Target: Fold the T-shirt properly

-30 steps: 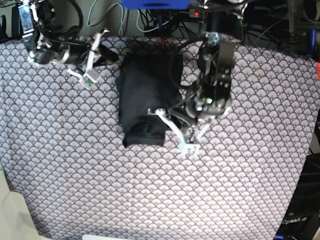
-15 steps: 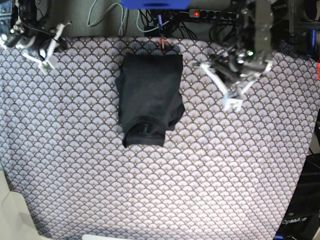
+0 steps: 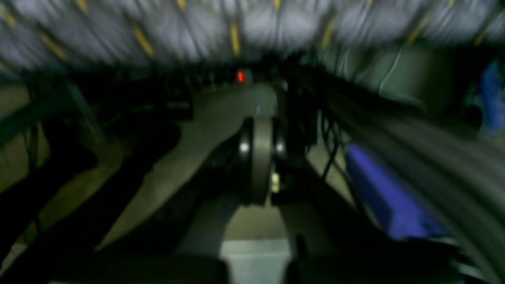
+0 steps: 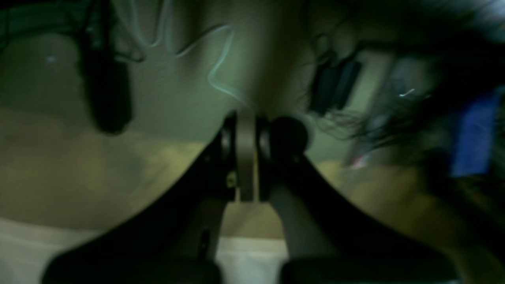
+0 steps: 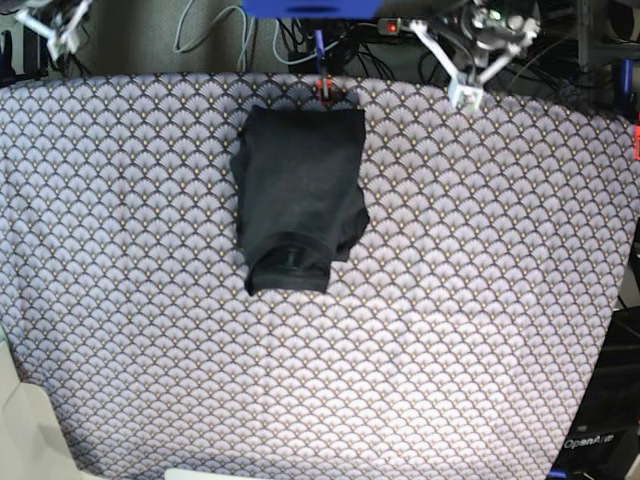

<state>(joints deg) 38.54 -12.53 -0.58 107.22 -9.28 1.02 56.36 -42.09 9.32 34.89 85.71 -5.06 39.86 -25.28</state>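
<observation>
T-shirt [image 5: 298, 205] lay folded on the desk [image 5: 450, 330]; left gripper [image 5: 467, 96] and right gripper [image 5: 62, 40] were raised clear, jaws closed on nothing.

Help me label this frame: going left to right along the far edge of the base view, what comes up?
Right hand at the top left corner → T-shirt, folded on the tablecloth → left hand, raised near the table's far edge.
</observation>
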